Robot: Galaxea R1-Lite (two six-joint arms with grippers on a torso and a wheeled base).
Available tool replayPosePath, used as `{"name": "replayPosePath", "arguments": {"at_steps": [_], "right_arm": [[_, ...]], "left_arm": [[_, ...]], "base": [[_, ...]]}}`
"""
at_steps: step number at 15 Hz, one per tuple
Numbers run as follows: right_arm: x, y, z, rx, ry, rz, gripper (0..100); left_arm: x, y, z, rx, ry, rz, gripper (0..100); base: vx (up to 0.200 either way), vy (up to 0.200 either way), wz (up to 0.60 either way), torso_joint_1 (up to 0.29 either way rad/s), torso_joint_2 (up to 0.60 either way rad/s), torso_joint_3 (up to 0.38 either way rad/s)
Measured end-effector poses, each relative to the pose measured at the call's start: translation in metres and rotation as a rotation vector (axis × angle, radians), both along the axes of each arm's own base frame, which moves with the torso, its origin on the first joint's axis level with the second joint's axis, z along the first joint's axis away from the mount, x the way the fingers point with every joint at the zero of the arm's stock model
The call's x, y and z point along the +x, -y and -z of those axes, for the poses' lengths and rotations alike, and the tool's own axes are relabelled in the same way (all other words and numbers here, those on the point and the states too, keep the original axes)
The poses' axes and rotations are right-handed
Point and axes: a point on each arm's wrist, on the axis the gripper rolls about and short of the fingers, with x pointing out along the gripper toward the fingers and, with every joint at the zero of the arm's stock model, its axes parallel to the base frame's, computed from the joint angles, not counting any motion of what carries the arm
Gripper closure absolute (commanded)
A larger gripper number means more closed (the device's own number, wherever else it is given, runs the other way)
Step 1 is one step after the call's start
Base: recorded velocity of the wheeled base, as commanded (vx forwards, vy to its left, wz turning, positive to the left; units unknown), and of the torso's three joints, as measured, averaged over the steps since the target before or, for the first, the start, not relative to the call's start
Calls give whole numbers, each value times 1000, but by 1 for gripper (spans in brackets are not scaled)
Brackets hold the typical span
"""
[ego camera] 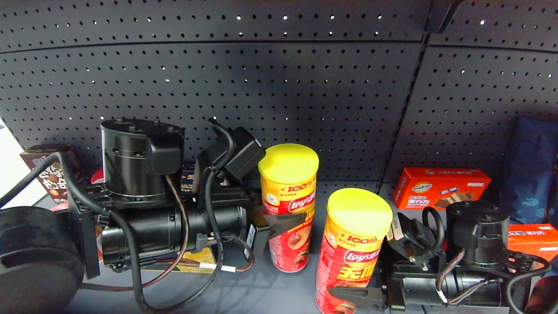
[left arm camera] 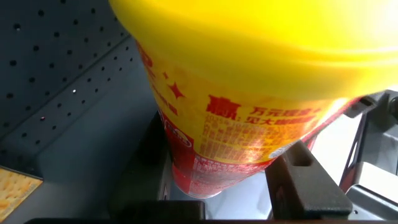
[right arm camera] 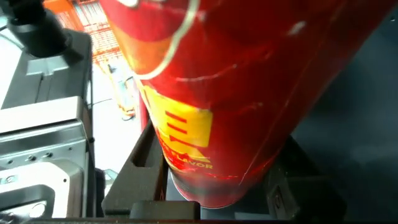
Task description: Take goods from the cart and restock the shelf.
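Observation:
Two red chip cans with yellow lids stand upright on the grey shelf [ego camera: 244, 290]. My left gripper [ego camera: 290, 226] comes in from the left and is shut on the farther can [ego camera: 288, 196] at mid-height; one finger [ego camera: 283, 222] crosses its front. In the left wrist view this can [left arm camera: 249, 93] sits between the dark fingers [left arm camera: 305, 183]. From the right, my right gripper [ego camera: 348, 288] is opening around the nearer can [ego camera: 355, 244] low down. The same can [right arm camera: 236, 93] shows between the fingers [right arm camera: 134, 180] in the right wrist view.
A dark pegboard wall [ego camera: 261, 87] backs the shelf. Orange boxes lie at the right [ego camera: 440, 186] [ego camera: 534, 240] beside a dark blue bag [ego camera: 532, 165]. A brown snack box [ego camera: 48, 172] stands far left, and a yellow packet [ego camera: 205, 258] lies under my left arm.

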Motion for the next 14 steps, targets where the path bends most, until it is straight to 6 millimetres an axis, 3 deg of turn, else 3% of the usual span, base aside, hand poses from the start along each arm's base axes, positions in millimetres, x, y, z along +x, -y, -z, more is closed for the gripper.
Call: {"name": "replayPosePath", "arguments": {"at_steps": [9, 14], "right_arm": [[-3, 4, 3, 1, 2, 8, 0], [-26, 25, -7, 28, 8, 35, 0]], "left_arm": [[5, 1, 1, 1, 0, -6, 100], [18, 5, -3, -4, 25, -16, 100]], "base": [[0, 0, 0, 0, 0, 0], [0, 0, 0, 0, 0, 0]]}}
